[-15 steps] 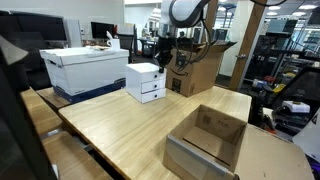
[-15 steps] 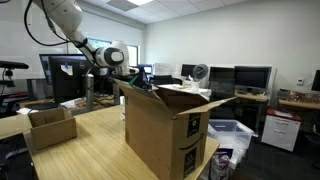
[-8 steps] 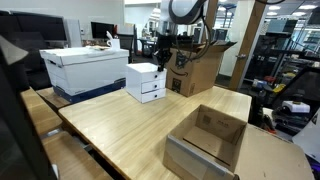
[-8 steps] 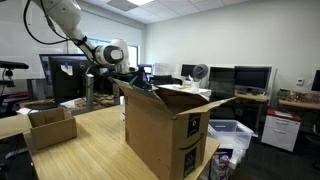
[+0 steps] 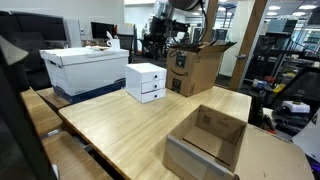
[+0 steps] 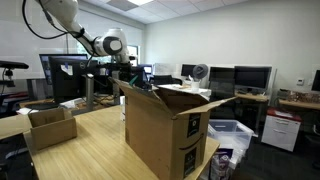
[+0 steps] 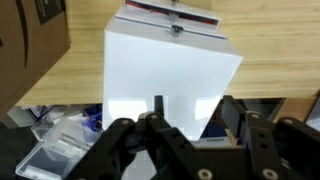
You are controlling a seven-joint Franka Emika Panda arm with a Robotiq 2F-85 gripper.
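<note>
In the wrist view my gripper hangs over the flat top of a small white drawer box. Its dark fingers stand apart with nothing visibly between them. A thin dark stub shows by the left finger; I cannot tell what it is. In an exterior view the gripper is above and just behind the white drawer box, not touching it. From the opposite side, the gripper shows behind the tall cardboard box.
A tall open cardboard box stands right beside the drawer box. A large white bin with a blue base sits at the table's left. A low open cardboard box lies near the front edge of the wooden table. Desks and monitors stand behind.
The jaws have spread apart from shut. The arm has risen a little above the white drawer box.
</note>
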